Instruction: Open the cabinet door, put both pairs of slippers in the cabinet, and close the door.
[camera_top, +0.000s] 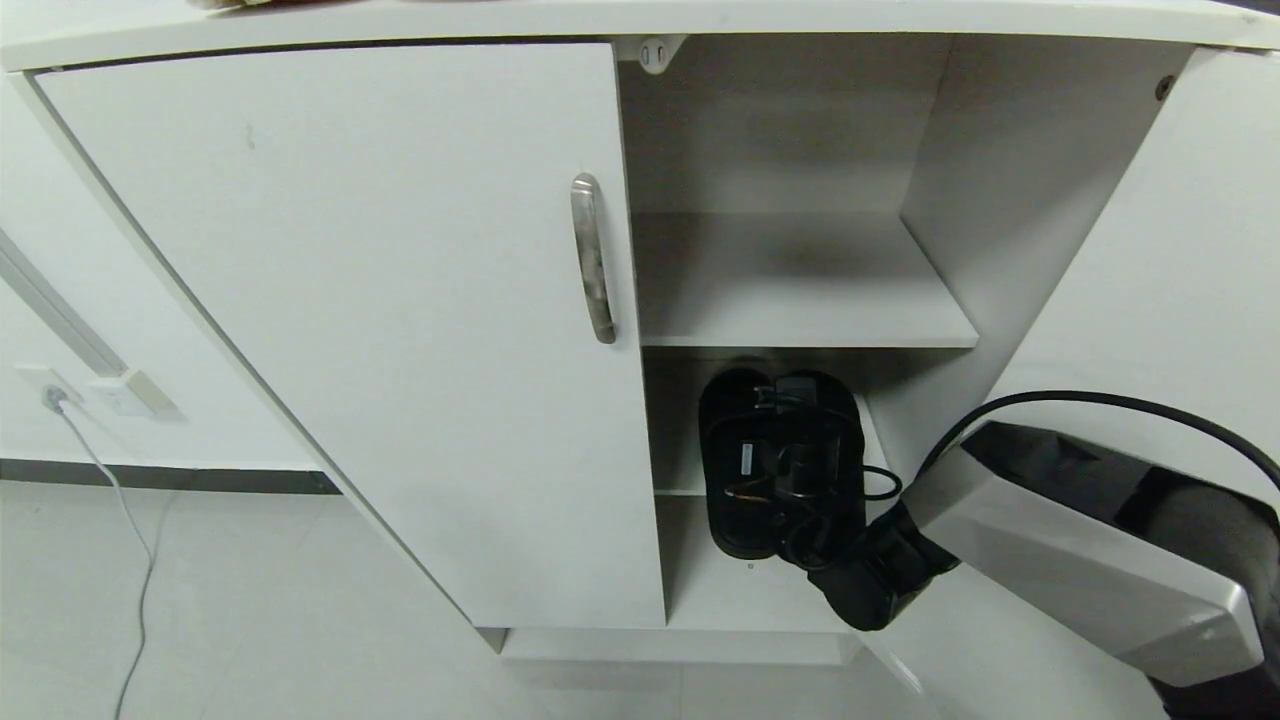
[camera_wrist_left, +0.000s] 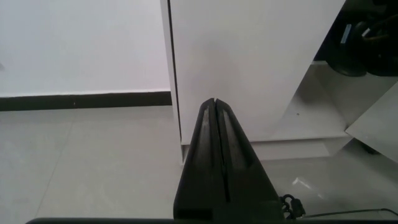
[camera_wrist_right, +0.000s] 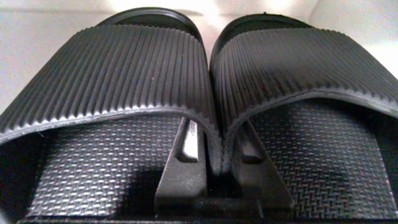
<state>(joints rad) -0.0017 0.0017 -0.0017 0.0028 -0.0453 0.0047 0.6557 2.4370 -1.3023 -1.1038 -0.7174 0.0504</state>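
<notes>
Found a wall socket (camera_top: 45, 385) at far left, with a grey cable (camera_top: 130, 520) dropping from it to the tiled floor (camera_top: 250, 600). Noted the left gripper (camera_wrist_left: 214, 107) low over that floor, pointing at the foot of the cabinet (camera_top: 600, 20), fingers pressed flat together with nothing between them. Recorded the left door (camera_top: 350, 300) shut, metal handle (camera_top: 592, 258) upright near its right edge. Observed the right-hand compartment open, divided by one shelf (camera_top: 800, 290). Located one pair of black slippers (camera_top: 745, 470) in the lower compartment, below that shelf, side by side and touching. Could not confirm whether resting on the compartment bottom or held clear of it. Confirmed the right gripper (camera_wrist_right: 219, 163) inside that compartment, fingers (camera_wrist_right: 188, 146) set one under each ribbed strap, clamping the pair's two adjoining inner walls together. Noted the right door (camera_top: 1180, 250) swung open at far right.
</notes>
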